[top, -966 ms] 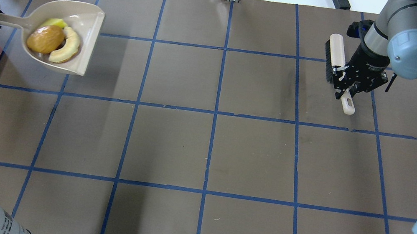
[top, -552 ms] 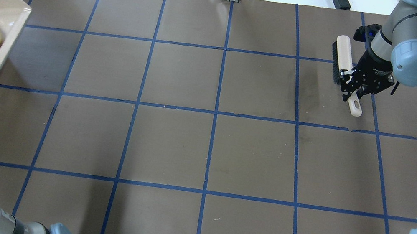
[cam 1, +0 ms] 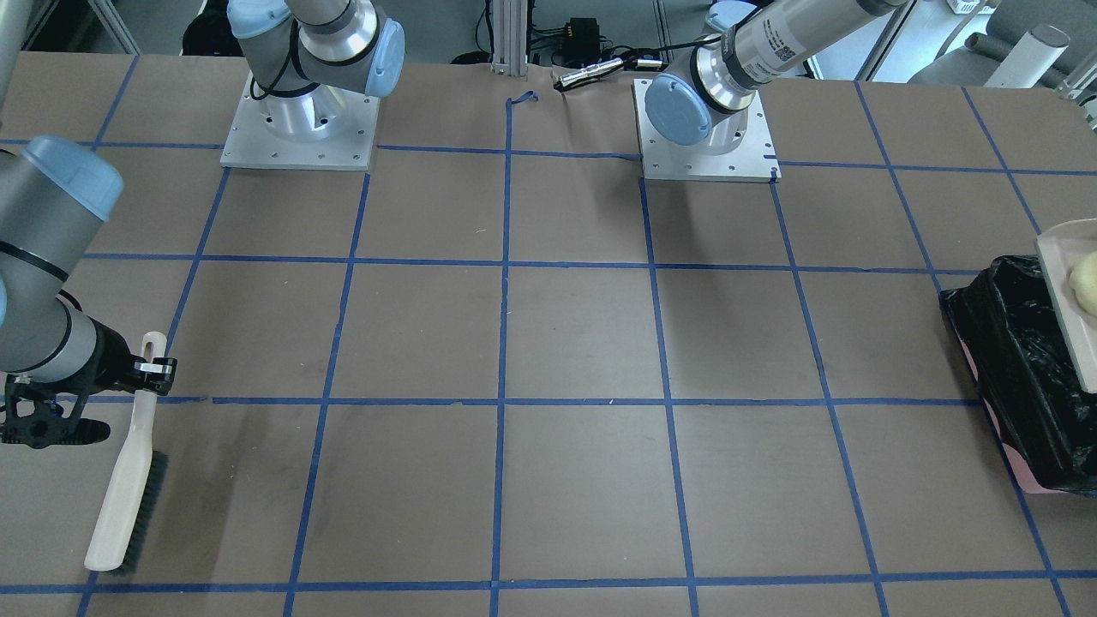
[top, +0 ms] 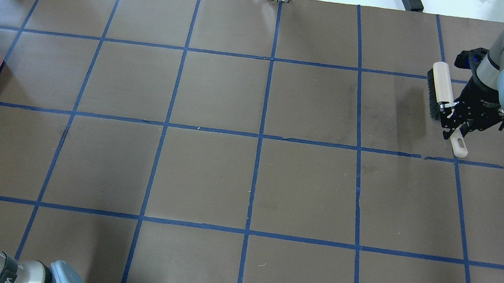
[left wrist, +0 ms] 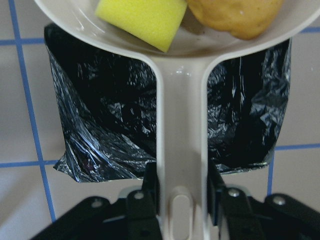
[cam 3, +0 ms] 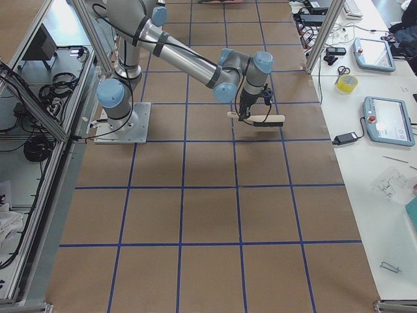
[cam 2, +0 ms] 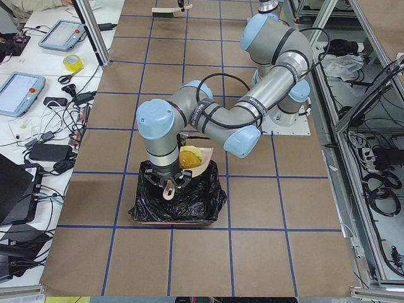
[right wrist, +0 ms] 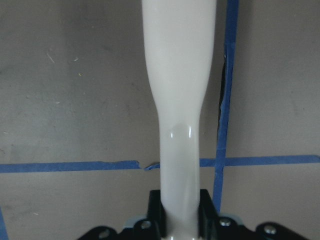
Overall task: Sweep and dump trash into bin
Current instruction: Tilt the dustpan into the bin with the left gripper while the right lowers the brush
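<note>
— Left jaws pinched the dustpan (left wrist: 180, 150) by its handle, and we held the pan above the bin (cam 2: 180, 207). The yellow-green wedge (left wrist: 142, 17) and the golden-brown lump (left wrist: 235, 15) lay in the scoop. A pale piece, likely the cream crescent (cam 1: 1085, 281), showed beside them.

— So tipping was the step, we judged. We wanted a slow wrist roll, lip down and low over the black liner, so that the round lump could not bounce out.

— Edges worried us. From the wrist, the handle crossed the bin's mouth while the scoop reached one rim, and we could not tell whether its lip lay inside. We would have centred it first.

— Room was ample. The bin sat at the worktop (top: 250, 182) end, and our right jaws, clamped on the brush (top: 439, 93) handle, were well apart at the other end.
</note>
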